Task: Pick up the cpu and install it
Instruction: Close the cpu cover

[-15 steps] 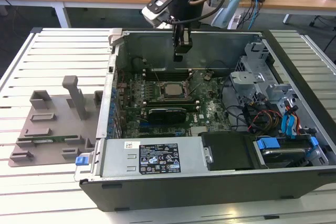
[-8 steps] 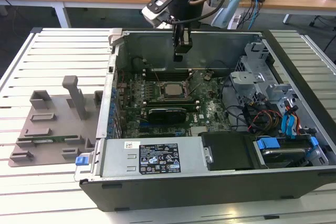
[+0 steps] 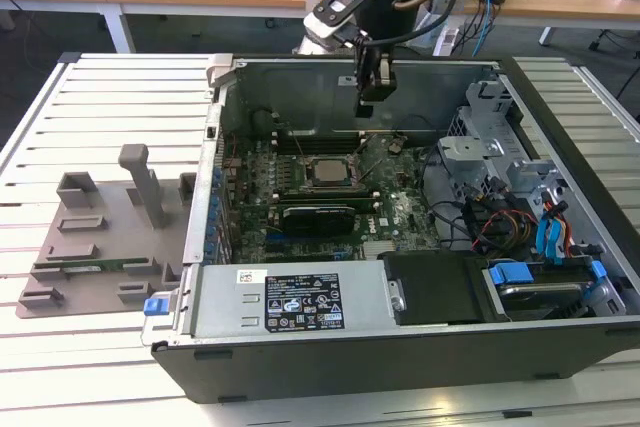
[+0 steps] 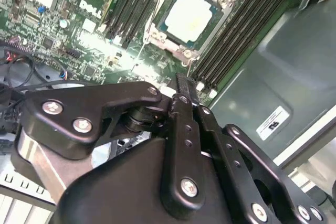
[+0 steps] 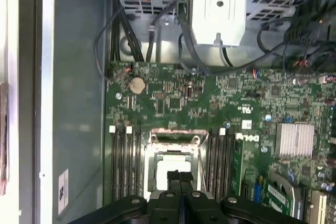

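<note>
The cpu, a pale silver square, lies flat in the socket on the green motherboard inside the open computer case. My gripper hangs above the board, a little toward the case's back wall from the cpu, clear of it. Its black fingers are shut with nothing between them. In the second wrist view the cpu sits beyond my gripper, framed by the metal socket bracket. In the first wrist view my gripper covers part of the cpu.
A grey tray with upright posts lies on the slatted table at the exterior view's left and holds a thin green memory stick. Memory slots flank the socket. A drive cage and cables crowd the case's right side.
</note>
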`<state>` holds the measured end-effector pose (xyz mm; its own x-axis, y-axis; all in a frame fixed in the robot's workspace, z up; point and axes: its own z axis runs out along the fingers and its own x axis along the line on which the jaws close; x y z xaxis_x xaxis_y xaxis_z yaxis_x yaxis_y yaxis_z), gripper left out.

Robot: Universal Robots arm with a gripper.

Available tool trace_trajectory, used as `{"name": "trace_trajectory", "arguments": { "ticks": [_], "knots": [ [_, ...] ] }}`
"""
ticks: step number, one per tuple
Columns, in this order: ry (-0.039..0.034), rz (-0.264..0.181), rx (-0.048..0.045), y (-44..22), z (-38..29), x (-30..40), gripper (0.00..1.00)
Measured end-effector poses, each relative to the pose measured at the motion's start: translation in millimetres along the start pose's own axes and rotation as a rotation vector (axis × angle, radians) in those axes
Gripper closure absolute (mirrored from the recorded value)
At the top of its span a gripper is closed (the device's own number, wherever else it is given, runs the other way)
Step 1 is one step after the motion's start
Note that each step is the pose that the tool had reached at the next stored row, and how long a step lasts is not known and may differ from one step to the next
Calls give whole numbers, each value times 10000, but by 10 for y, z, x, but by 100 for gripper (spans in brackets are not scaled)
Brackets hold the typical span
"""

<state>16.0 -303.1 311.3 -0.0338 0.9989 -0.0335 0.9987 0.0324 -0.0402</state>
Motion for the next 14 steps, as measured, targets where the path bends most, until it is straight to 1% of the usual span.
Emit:
{"name": "trace_trajectory", "arguments": {
  "ticks": [1, 5, 6, 10, 11, 13, 14],
  "knots": [
    [-13, 2, 1, 44, -2, -2, 89],
    [-30, 2, 3, 143, -6, -5, 89],
    [-34, 1, 3, 197, -8, -7, 89],
    [-34, 1, 4, 354, -14, -12, 89],
    [-33, 2, 4, 386, -15, -13, 89],
    [-34, 2, 4, 419, -16, -15, 89],
    [-34, 1, 4, 448, -18, -15, 89]
  ]
}}
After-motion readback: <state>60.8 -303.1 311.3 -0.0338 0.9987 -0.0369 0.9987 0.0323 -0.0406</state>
